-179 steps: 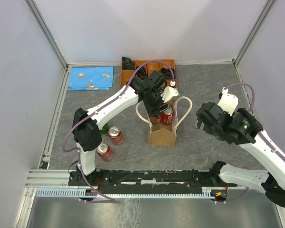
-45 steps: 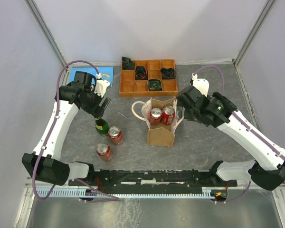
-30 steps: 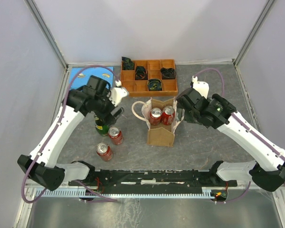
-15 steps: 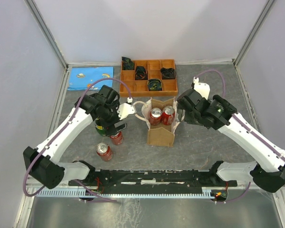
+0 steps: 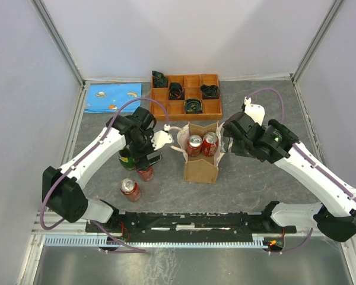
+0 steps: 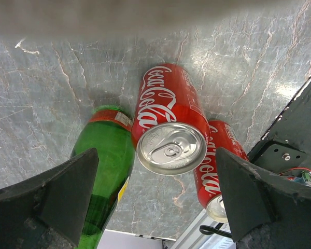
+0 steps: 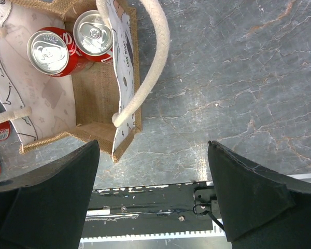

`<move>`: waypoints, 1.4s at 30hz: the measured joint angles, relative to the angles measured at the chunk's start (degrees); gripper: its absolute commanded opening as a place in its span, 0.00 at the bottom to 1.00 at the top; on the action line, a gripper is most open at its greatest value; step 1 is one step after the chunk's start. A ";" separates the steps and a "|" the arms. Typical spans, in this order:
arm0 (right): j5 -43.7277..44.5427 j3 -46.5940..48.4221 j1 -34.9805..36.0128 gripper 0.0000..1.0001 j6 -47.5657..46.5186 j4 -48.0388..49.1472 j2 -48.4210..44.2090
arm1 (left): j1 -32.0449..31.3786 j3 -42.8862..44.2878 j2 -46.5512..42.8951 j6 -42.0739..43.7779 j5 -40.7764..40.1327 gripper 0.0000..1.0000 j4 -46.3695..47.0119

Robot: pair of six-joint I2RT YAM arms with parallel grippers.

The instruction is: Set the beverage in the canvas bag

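While left jaws spread above Coca-Cola can (image 6: 171, 129), right jaws spread near canvas bag (image 7: 96, 101).

White-shelled left arm (image 5: 89, 159) and right arm (image 5: 323, 178) had black joints, purple cables (image 5: 267, 89) looped alongside, fingers (image 6: 52, 197) were blunt black wedges.

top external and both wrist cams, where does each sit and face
Top external: above and behind the bases, looking down on the table; both arms show.
Left wrist: looks down through the open left gripper at a standing red can.
Right wrist: looks down past the open right gripper at the canvas bag.
Shared: top external and right wrist both show the bag's two cans.
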 measured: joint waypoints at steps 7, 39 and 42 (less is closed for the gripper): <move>-0.04 0.00 0.00 0.93 0.00 -0.07 0.00 | -0.07 -0.37 0.59 -0.02 0.00 0.99 -0.09; 0.00 -1.81 0.00 0.93 2.36 -0.96 -3.06 | -1.92 -2.97 1.57 -5.95 -1.90 0.03 2.34; 0.02 -1.86 0.00 0.93 2.56 -0.94 -3.17 | -1.92 3.80 2.36 -6.86 -1.97 0.03 0.79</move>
